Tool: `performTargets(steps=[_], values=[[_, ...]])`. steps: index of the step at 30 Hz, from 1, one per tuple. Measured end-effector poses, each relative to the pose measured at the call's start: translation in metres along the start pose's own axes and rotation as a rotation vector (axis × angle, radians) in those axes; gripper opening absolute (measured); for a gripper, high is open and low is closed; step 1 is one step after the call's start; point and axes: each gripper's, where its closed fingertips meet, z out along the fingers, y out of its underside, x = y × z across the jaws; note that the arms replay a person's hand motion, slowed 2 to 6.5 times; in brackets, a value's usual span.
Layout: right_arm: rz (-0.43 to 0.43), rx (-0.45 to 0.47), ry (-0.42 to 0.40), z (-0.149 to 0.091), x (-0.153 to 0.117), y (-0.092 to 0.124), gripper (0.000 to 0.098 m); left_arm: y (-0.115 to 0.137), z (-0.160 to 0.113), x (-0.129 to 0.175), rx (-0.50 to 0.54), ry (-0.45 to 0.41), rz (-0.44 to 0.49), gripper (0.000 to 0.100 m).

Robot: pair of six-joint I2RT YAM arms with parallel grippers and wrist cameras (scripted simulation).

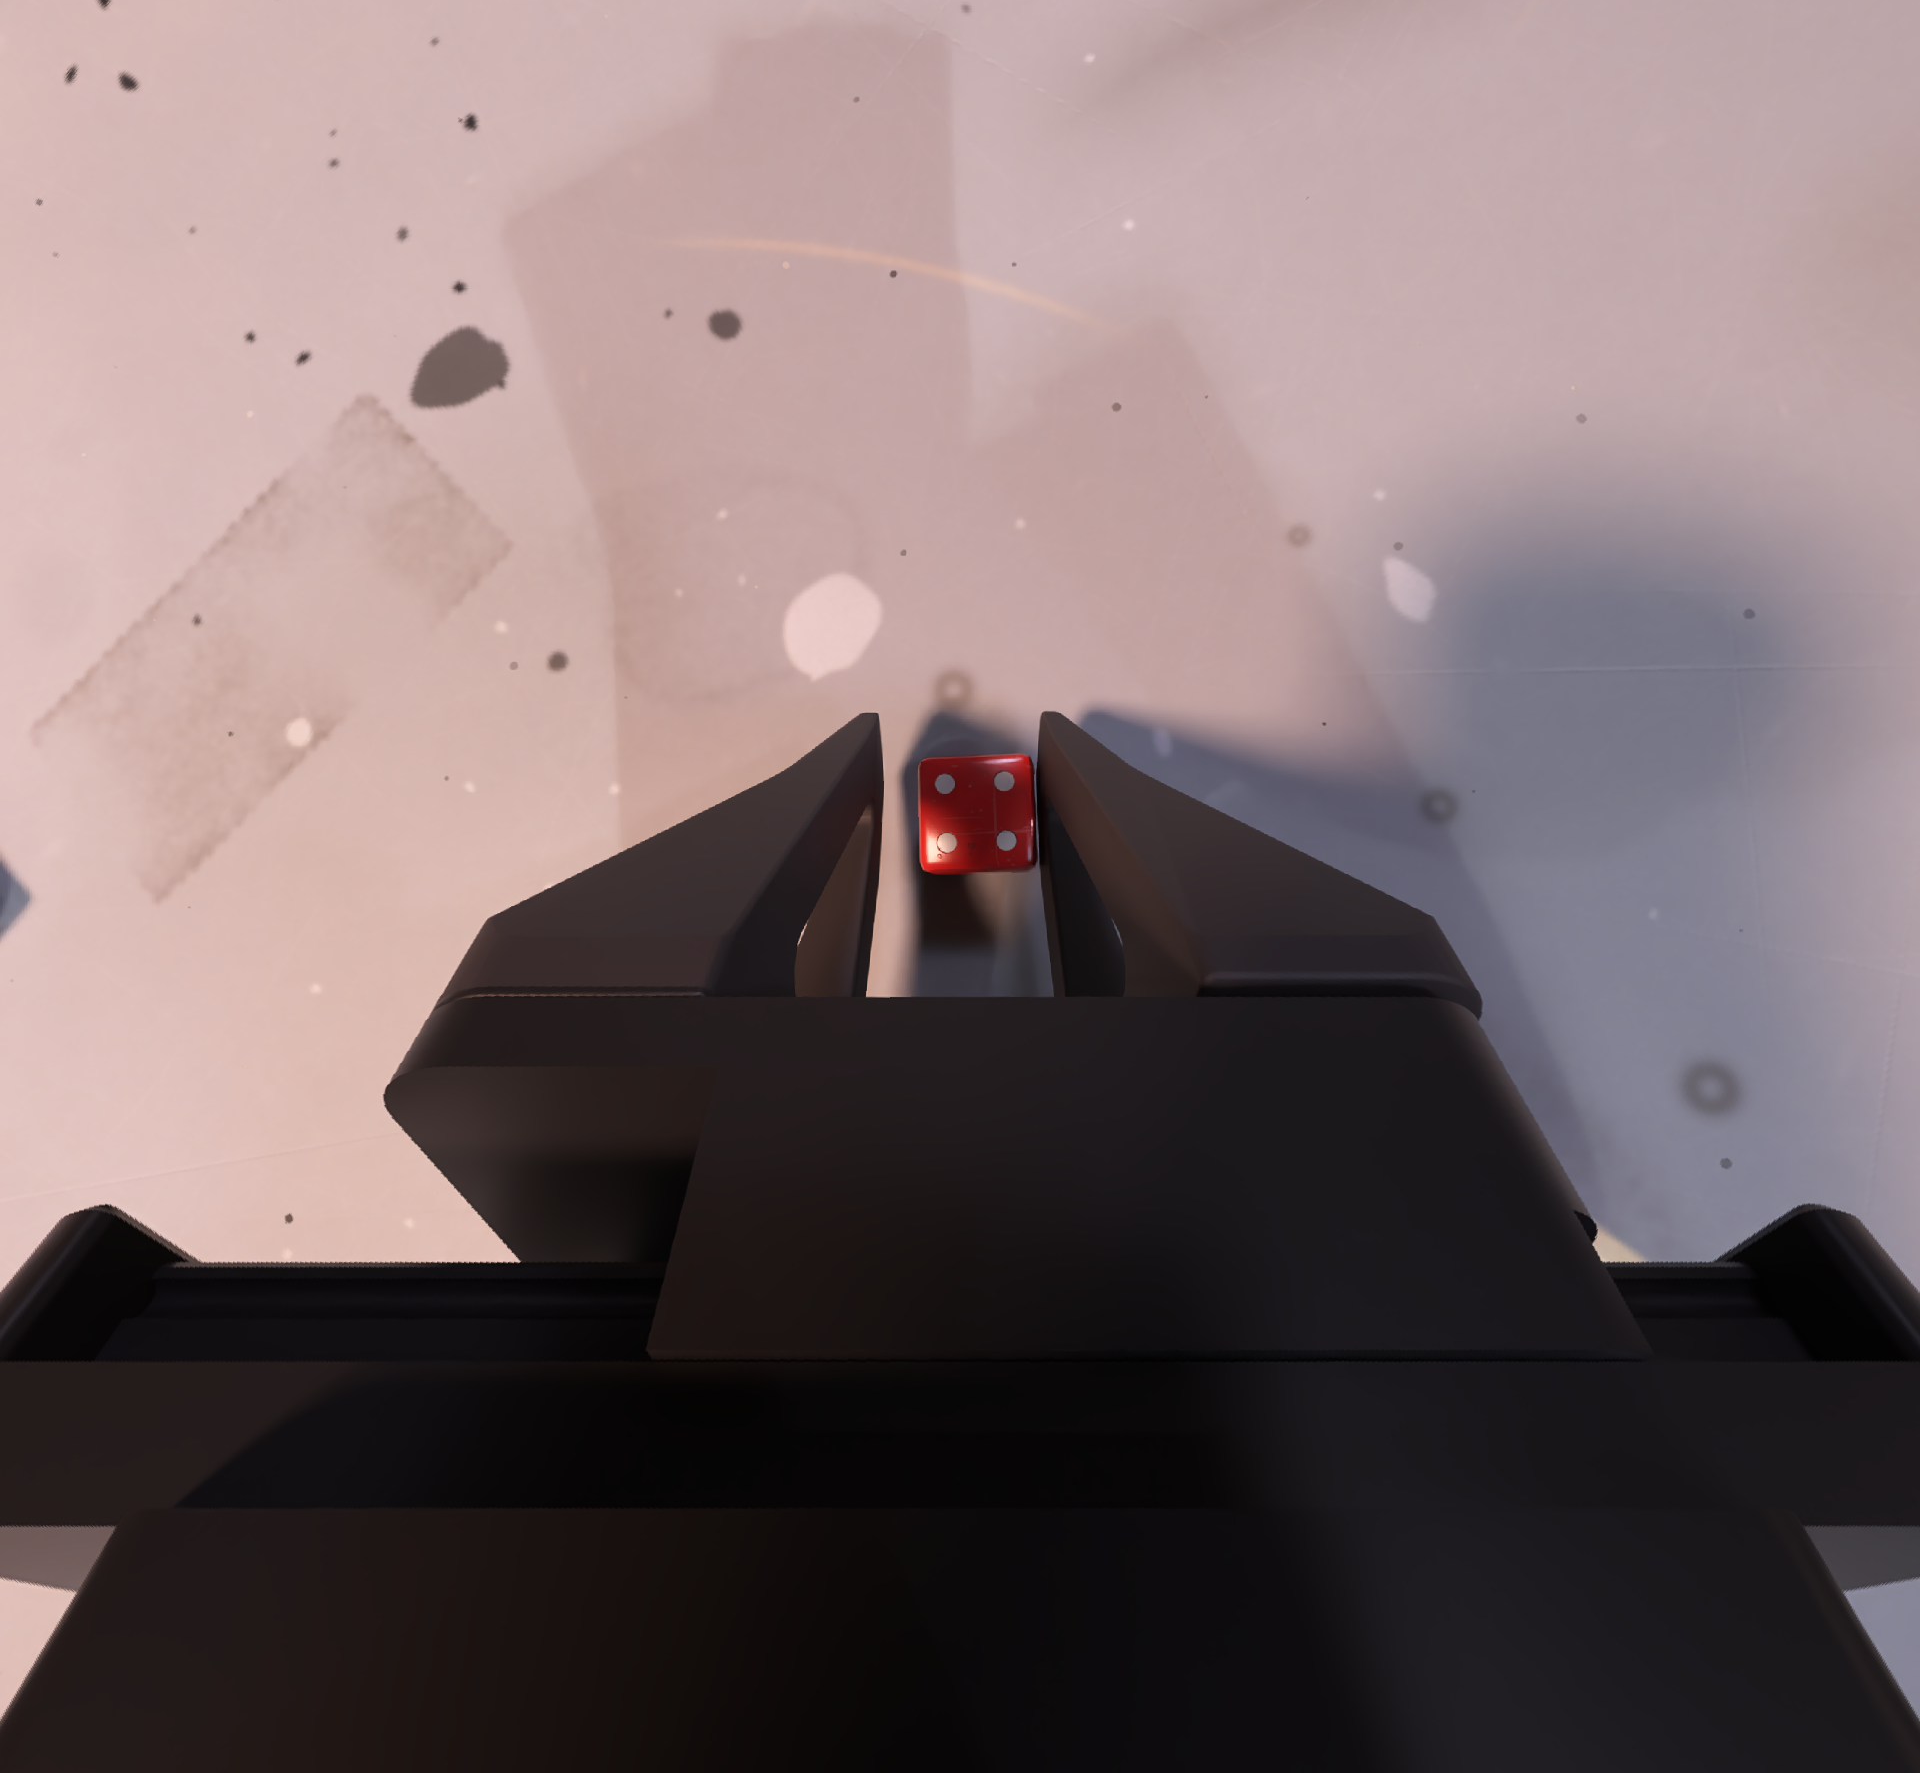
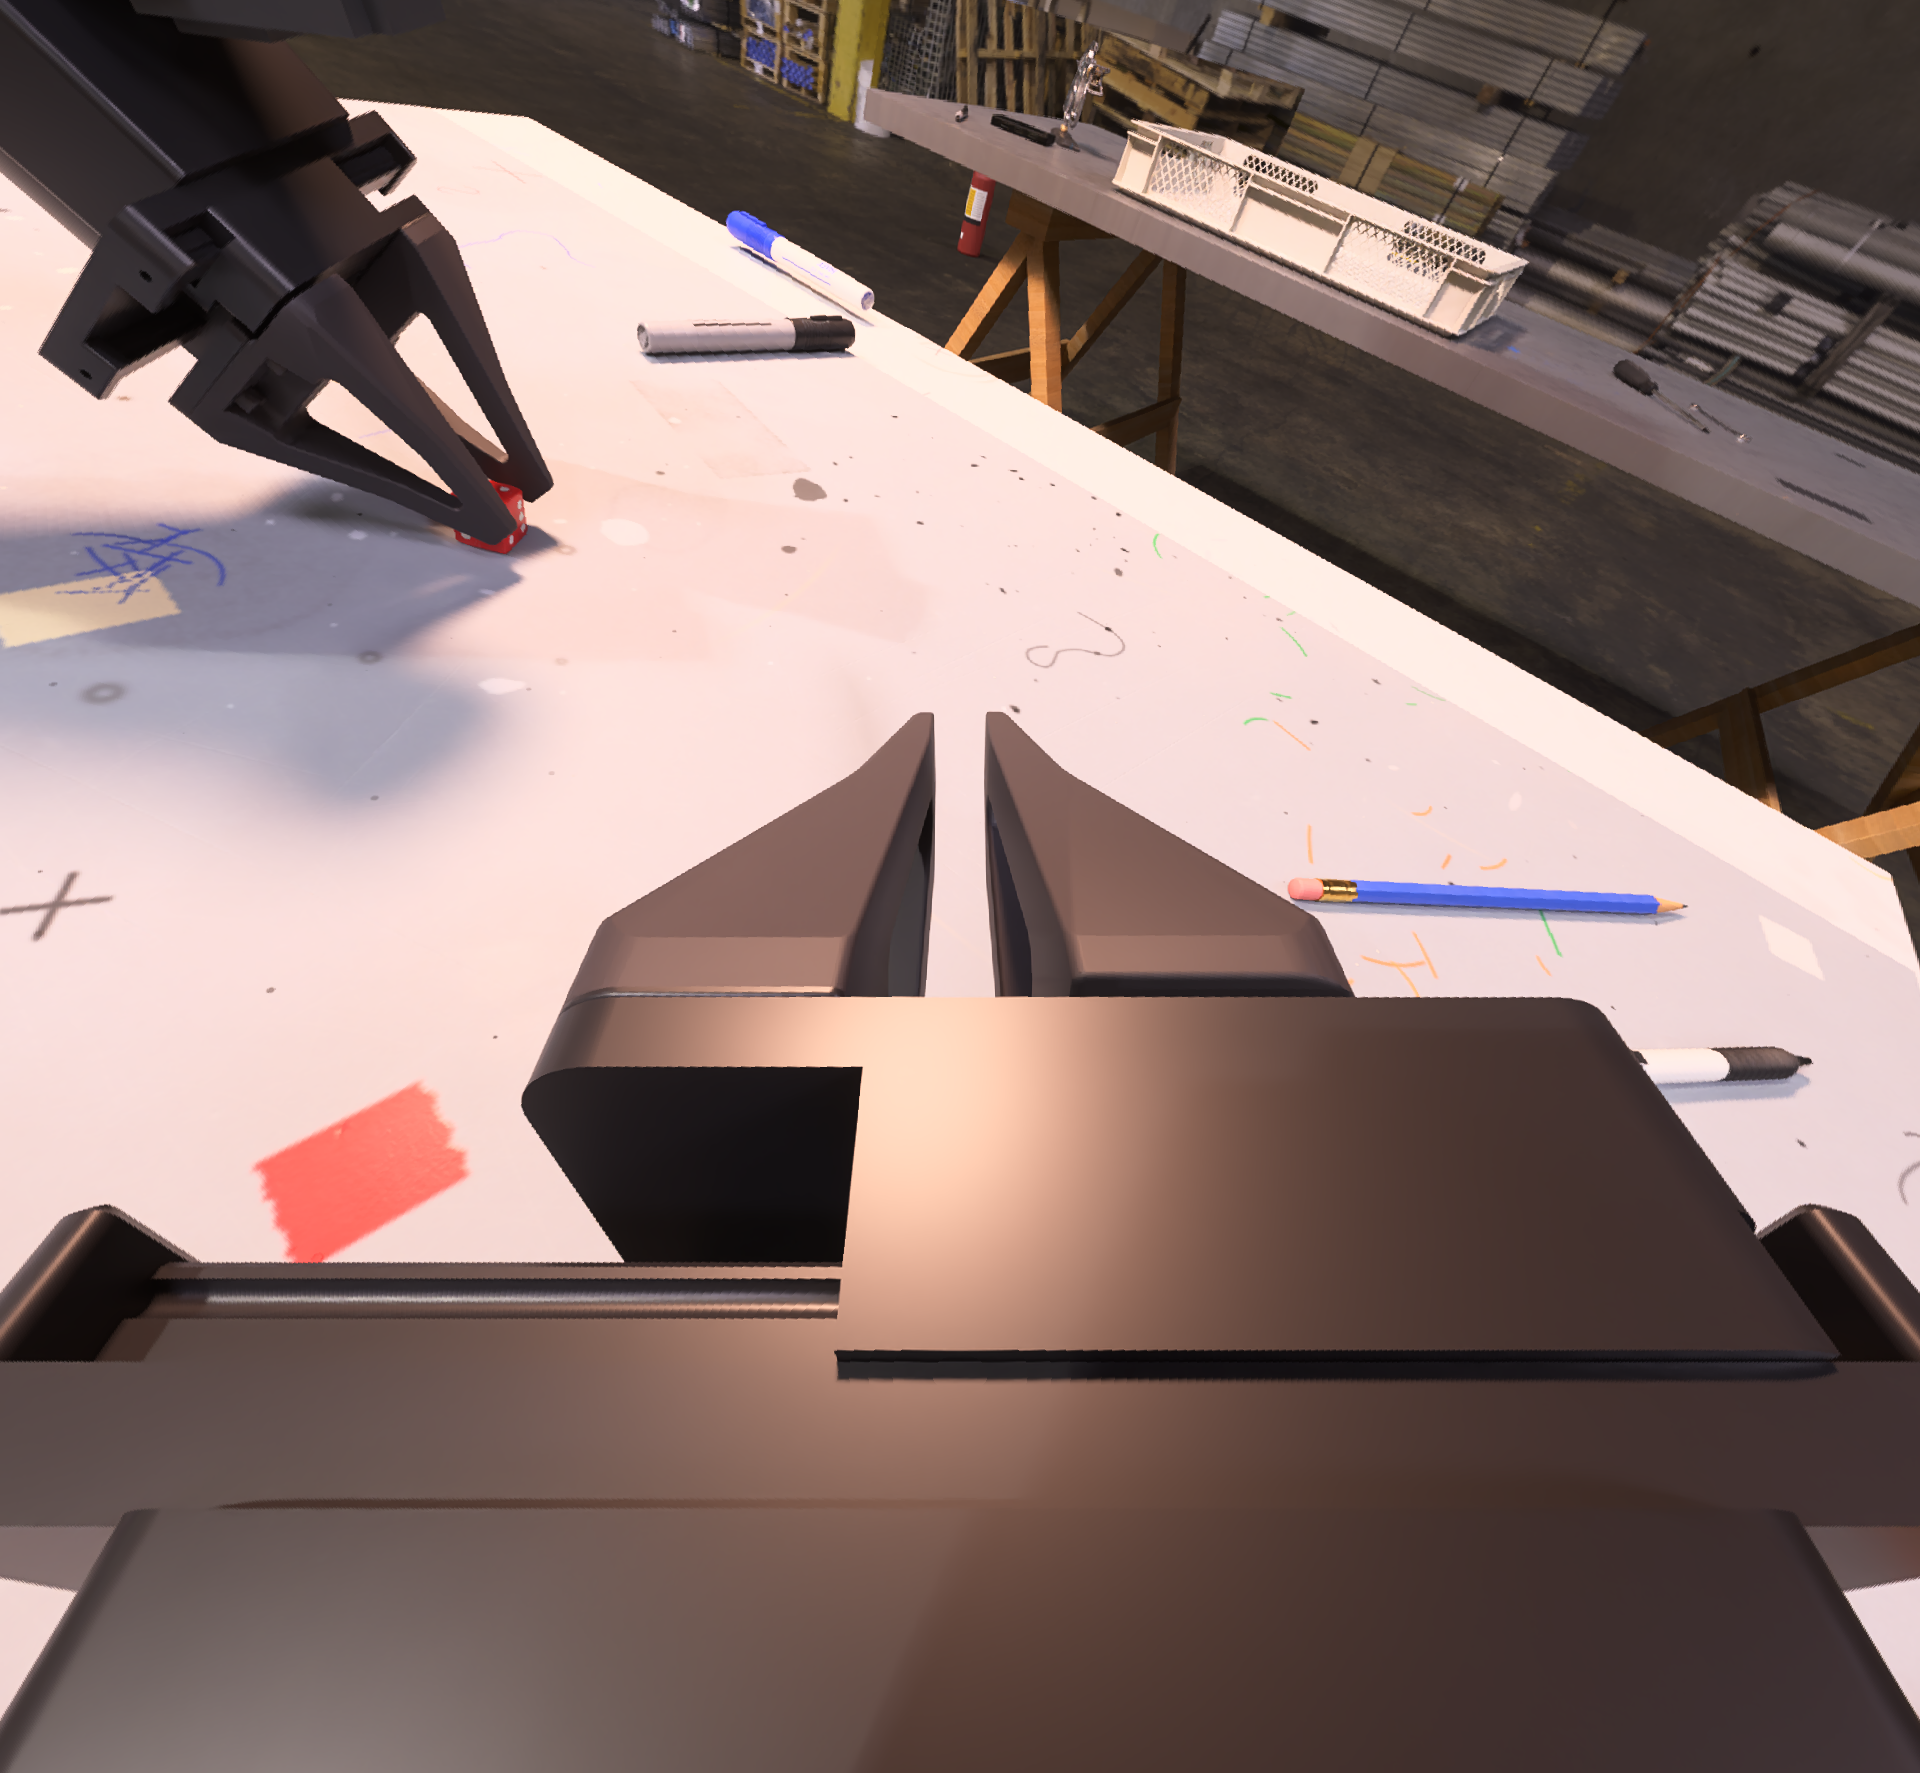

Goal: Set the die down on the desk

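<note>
A small red die (image 1: 977, 814) with white pips sits between the fingers of my left gripper (image 1: 961, 721), which slants down at the pale, speckled desk (image 1: 1351, 165). The jaws are closed to about the die's width, with a thin gap showing on its left side. In the right wrist view the left gripper (image 2: 509, 510) stands at the far left with the die (image 2: 506, 518) at its fingertips, down at the desk surface (image 2: 831, 643). My right gripper (image 2: 959, 715) is shut with only a narrow slit, empty, hovering over the desk's middle.
A blue-capped marker (image 2: 800, 260) and a grey marker (image 2: 743, 336) lie near the desk's far edge. A blue pencil (image 2: 1475, 895) and a pen (image 2: 1725, 1063) lie to the right. A red tape patch (image 2: 358, 1167) is near left. A second table holds a white crate (image 2: 1320, 222).
</note>
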Motion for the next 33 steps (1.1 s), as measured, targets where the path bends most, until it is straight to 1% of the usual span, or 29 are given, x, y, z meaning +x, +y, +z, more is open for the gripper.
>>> performTargets(steps=[15, 21, 33], values=[[0.001, 0.000, 0.010, -0.0007, 0.0012, 0.0008, 0.0094, 0.0024, 0.0011, 0.0016, -0.004, -0.009, 0.017, 0.023], [0.010, -0.025, 0.002, 0.0008, -0.0009, 0.0055, 0.0101, 0.0016, 0.0013, 0.0011, -0.003, -0.016, 0.020, 0.023], [0.010, -0.027, -0.011, 0.0022, -0.0019, 0.0052, 0.0105, 0.0007, 0.0022, 0.0026, -0.002, -0.037, 0.048, 0.021]])
